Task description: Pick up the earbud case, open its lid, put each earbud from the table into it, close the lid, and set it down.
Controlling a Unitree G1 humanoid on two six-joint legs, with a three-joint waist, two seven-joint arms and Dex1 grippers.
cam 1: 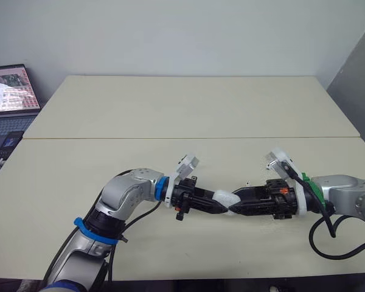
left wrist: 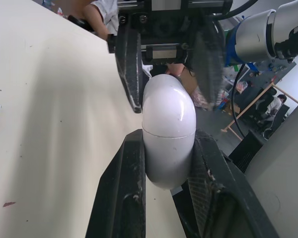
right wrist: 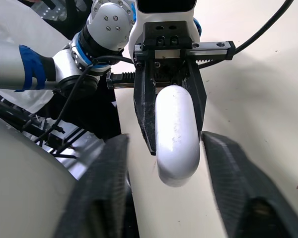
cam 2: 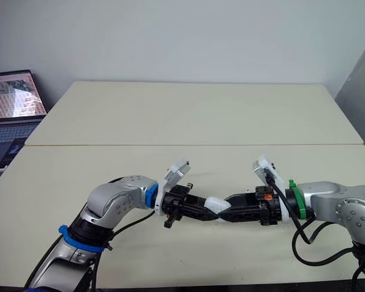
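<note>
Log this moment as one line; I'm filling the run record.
phase: lid not yet opened | left pincer: shut on earbud case | right pincer: open astride its free end | case: closed

Glossy white rounded earbud case (left wrist: 168, 131), lid closed, gripped in the left claw (left wrist: 168, 138).

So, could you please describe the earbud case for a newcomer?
Over the near beige table, the right gripper meets the left gripper tip to tip. Clamped in the left one is the earbud case: a glossy white capsule between black fingers.
</note>
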